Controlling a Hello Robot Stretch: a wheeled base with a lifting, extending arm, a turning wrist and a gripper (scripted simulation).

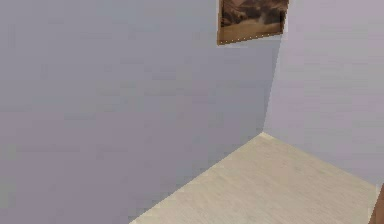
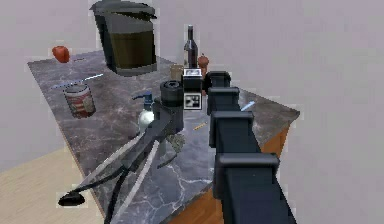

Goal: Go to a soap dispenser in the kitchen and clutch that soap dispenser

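Soap dispenser (image 2: 148, 108), as I take the small pale bottle with a dark pump head, stands about mid-counter (image 2: 55, 72) on the marbled top. It is just left of the two white marker squares at the arm's (image 2: 240, 150) far end. The arm reaches across the counter from the near side, probably because that is the way to bring the gripper (image 2: 92, 205) to the bottle. The thin fingers, however, slant to the near left, with their tips by the counter's near edge and well away from the dispenser. Behind the tips there is nothing but bare stone and floor, so the gripper holds nothing. The pincer is spread. Farther back stand a coffee machine (image 2: 125, 38), a dark bottle (image 2: 190, 45) and a red fruit (image 2: 61, 53). A can (image 2: 78, 100) stands to the left. Ahead of the base are a wall corner and a painting (image 1: 253, 20), which suggests the robot is parked sideways so the arm can reach.
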